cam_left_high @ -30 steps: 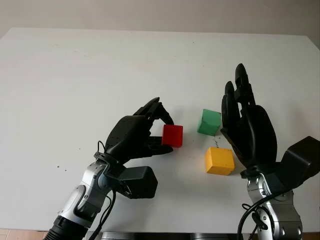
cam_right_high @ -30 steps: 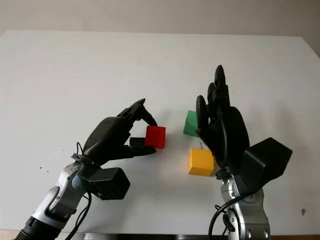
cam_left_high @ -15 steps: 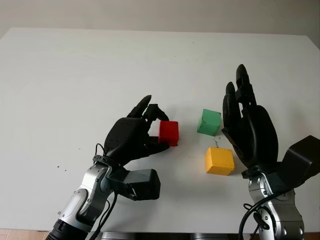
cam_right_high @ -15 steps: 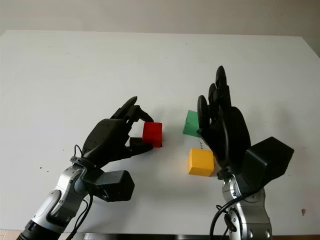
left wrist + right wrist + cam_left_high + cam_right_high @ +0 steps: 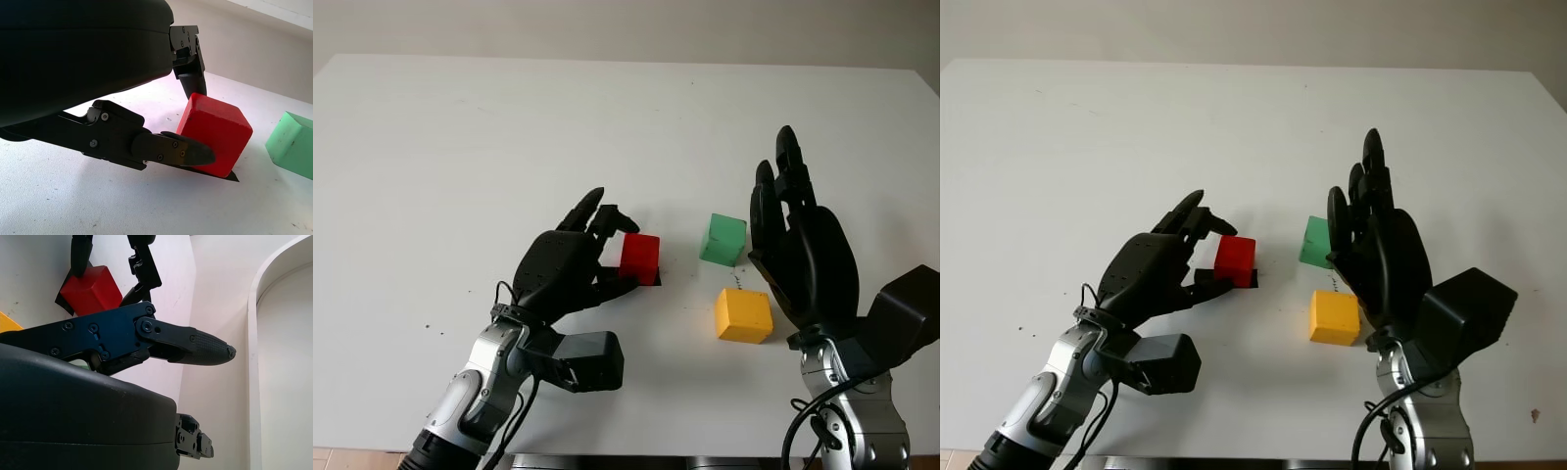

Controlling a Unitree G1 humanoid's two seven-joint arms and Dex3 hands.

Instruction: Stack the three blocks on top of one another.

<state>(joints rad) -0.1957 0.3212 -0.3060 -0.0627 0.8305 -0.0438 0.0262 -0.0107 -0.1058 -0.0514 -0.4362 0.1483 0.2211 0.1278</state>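
The red block (image 5: 639,258) sat near the middle of the white table (image 5: 460,147), w/ a flat black strip under it. I couldn't tell if it was resting on the strip or fully off the table. The left hand (image 5: 570,271) had hold of it. One black finger (image 5: 190,78) pressed on the block's far side & the thumb (image 5: 171,151) pressed on its near side, so the block was pinched btwn them. The rest of the hand curled in behind the block, on the block's left.

The green block (image 5: 722,239) sat on the table to the right of the red one, close by but not touching it. The yellow block (image 5: 743,314) sat nearer the robot than the green one, a bit to the right, also apart from it. All 3 blocks were on their own, none on top of another.

The right hand (image 5: 803,255) was up over the table just right of the green & yellow blocks. It was open & held nothing, w/ its fingers pointing away from the robot. Its palm faced toward the blocks. In the right wrist view one long black finger (image 5: 195,345) reached out across the white table, w/ the red block seen past it.
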